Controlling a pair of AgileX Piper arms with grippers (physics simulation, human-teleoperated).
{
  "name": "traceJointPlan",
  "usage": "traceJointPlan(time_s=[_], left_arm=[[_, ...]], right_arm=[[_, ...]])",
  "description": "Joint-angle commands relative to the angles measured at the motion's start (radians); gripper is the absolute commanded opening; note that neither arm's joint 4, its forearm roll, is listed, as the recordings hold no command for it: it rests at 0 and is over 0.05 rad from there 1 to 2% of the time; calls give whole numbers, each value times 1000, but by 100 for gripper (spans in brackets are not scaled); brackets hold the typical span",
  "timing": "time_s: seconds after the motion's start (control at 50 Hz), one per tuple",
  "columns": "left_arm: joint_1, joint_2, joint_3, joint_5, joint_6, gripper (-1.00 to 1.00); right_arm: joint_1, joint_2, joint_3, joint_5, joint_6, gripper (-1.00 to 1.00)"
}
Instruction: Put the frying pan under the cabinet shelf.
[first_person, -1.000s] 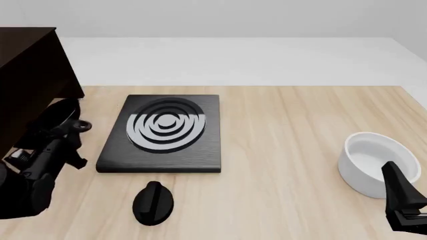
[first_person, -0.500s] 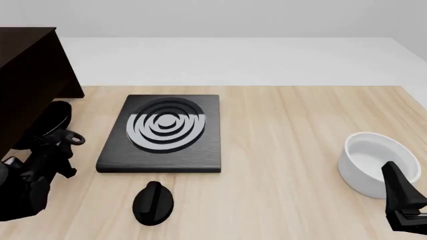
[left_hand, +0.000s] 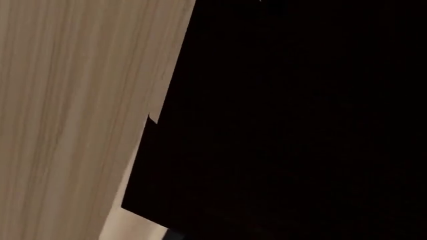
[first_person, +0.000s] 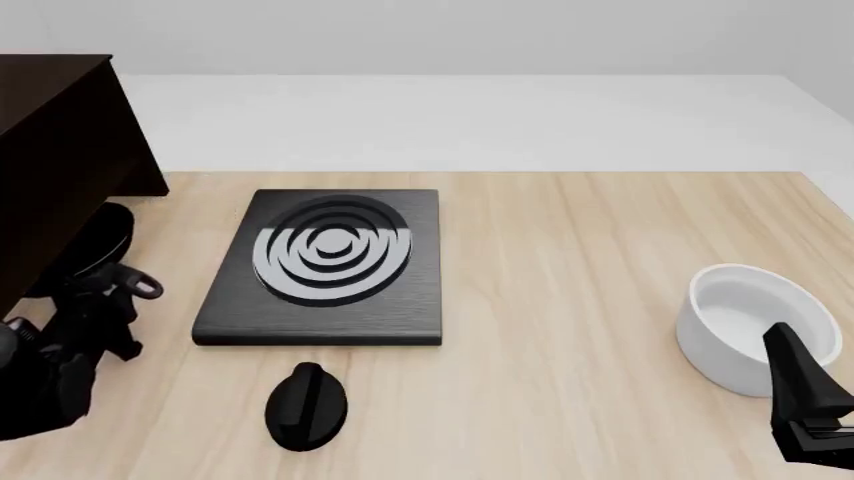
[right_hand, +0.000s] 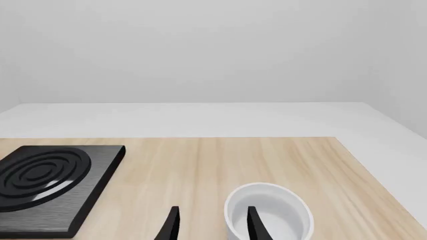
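The frying pan (first_person: 110, 232) shows only as a black rim poking out from beneath the dark cabinet shelf (first_person: 54, 150) at the table's left edge. Its handle runs toward me and ends in a loop (first_person: 138, 288). My left gripper (first_person: 96, 305) sits right at that handle and appears shut on it, though dark on dark hides the fingers. The left wrist view is filled by a black mass (left_hand: 300, 125) beside bare table wood. My right gripper (right_hand: 212, 225) is open at the near right, its fingers apart just short of the white bowl (right_hand: 270, 210).
A flat black slab with grey rings (first_person: 327, 265) lies left of the table's middle. A small round black knob-like object (first_person: 307, 405) lies in front of it. The white bowl (first_person: 747, 315) stands near the right edge, behind my right gripper (first_person: 801, 395).
The pan has slid left, further under the cabinet shelf, so less of its rim shows. Its handle loop and my left arm have drawn back toward the near left. The right arm has not moved.
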Motion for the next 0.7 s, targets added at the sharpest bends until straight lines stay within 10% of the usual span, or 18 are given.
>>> traceJointPlan(time_s=[0.02, 0.7], left_arm=[[20, 226, -83, 1, 291, -100], [70, 356, -343, 258, 618, -100]], right_arm=[[0, 0, 0, 0, 0, 100], [0, 0, 0, 0, 0, 100]])
